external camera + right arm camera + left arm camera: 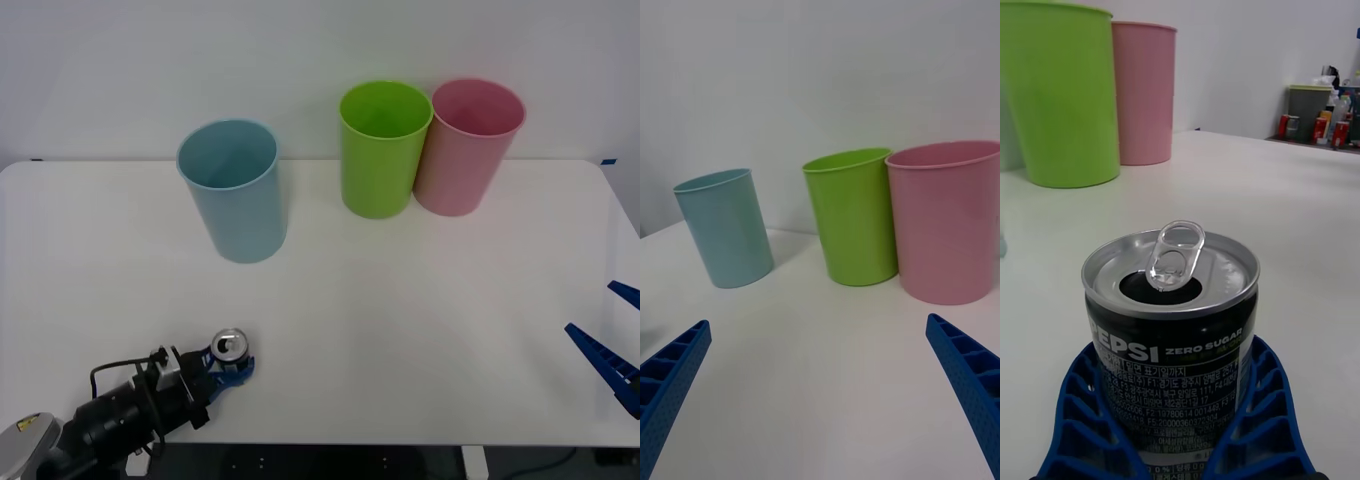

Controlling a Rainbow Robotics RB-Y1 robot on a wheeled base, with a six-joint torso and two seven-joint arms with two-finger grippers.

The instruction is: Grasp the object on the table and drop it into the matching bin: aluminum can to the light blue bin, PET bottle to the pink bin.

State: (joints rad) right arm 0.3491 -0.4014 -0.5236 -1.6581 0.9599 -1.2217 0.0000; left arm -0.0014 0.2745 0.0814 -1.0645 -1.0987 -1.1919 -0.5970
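The aluminum can [229, 346], black with a silver opened top, stands upright near the front left of the white table [400, 330]. My left gripper [232, 368] is shut on it; in the left wrist view the blue fingers [1079, 405] hug both sides of the can [1172, 330]. The light blue bin [233, 190] stands behind the can at the back left. The pink bin [468, 147] stands at the back right. My right gripper [612, 325] hangs open at the table's right edge with nothing between its fingers, facing the bins.
A lime green bin [382, 150] stands pressed against the pink bin's left side. The right wrist view shows the light blue bin [726, 229], green bin [852, 217] and pink bin [947, 221] in a row. A white wall rises behind the table.
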